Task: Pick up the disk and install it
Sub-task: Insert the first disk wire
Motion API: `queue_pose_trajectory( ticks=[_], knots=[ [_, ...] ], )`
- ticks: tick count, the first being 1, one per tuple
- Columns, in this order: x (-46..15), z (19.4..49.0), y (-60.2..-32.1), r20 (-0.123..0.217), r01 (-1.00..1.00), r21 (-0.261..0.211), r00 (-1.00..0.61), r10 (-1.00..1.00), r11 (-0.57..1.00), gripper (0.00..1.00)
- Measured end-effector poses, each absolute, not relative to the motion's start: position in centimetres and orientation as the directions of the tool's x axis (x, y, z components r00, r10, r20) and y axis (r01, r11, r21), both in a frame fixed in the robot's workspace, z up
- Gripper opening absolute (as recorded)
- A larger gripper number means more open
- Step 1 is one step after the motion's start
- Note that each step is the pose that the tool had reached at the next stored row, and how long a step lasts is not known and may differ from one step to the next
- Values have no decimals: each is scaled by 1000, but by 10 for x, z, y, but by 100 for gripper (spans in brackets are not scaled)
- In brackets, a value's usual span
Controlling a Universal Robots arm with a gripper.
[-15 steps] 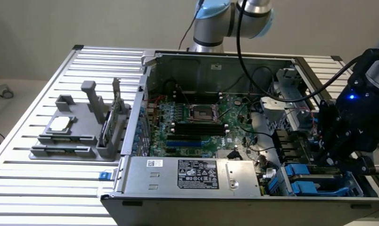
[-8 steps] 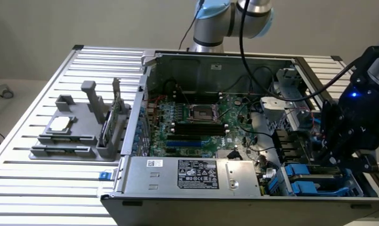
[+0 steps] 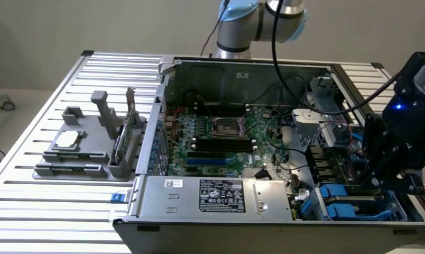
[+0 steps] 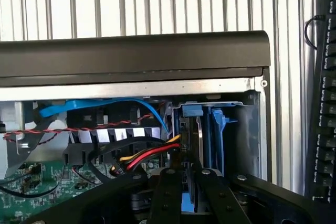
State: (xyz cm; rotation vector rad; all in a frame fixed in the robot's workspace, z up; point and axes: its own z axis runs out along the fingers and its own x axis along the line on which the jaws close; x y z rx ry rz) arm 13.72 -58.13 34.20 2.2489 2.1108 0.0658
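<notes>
While the disk [image 4: 195,135] is stood on edge in the corner bay of the open case [image 3: 233,79], it's apparently pinched by the gripper's [image 4: 192,168] narrow-set fingers.

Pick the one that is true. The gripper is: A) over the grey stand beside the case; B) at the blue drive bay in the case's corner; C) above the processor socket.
B: the gripper is down at the blue bay, its fingers on either side of the disk.
</notes>
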Motion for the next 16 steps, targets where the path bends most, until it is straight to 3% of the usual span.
queue_pose_trajectory(
  ticks=[9, 16],
  knots=[
    [137, 340, -577, -60, 995, 64, 82, 995, -78, 17],
    [137, 340, -569, -81, 996, 47, 84, 993, -80, 17]
  ],
)
